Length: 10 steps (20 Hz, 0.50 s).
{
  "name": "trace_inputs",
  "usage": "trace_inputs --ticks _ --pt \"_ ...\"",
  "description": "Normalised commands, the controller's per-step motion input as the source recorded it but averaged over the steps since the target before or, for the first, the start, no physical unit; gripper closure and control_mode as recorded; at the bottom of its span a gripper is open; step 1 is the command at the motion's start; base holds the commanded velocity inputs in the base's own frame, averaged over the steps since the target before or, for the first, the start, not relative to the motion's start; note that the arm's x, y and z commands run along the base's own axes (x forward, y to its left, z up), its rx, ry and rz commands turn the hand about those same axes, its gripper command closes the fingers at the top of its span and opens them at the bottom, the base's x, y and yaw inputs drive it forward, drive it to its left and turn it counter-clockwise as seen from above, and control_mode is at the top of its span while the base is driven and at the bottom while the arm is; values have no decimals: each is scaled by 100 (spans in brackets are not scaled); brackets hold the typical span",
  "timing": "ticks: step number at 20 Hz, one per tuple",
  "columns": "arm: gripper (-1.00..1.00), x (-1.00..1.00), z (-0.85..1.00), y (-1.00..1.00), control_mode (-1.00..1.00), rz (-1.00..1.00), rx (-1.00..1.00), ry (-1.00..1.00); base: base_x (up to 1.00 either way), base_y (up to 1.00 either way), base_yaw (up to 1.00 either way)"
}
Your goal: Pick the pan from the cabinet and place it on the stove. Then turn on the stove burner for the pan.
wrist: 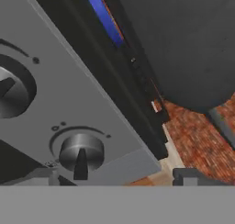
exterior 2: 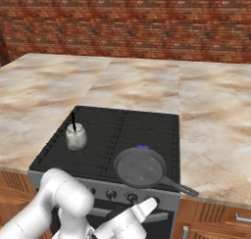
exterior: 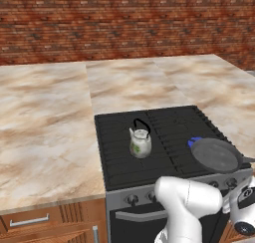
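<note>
Hand view: jaws spread wide, close under stove (wrist: 69, 90) knob (wrist: 81, 153).

Stove (wrist: 69, 94): grey front panel, seen close and tilted, with the black grate edge running diagonally just beyond it.
Knob (wrist: 81, 153): round, grey, on the stove front, dark pointer ridge facing the bottom of the view.
Second knob (wrist: 10, 91): same kind, beside the first on the stove front, partly cut by the picture edge.
Pan (wrist: 183, 44): dark grey underside, above the stove's grate edge, overhanging it.
Blue flame (wrist: 104, 17): narrow blue streak on the stove top, just beside the pan.
Brick wall (wrist: 202, 145): reddish, past the stove's corner.
Tool (wrist: 117, 176): two finger tips set wide apart, nothing between them, just before the stove front.
</note>
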Motion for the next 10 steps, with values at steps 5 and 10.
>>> trace_inputs --ticks 5,10 --pt "-100 -56 52 21 -100 0 -2 0 0 0 0" --pt "-100 -71 50 25 -100 0 -2 -2 0 0 0"
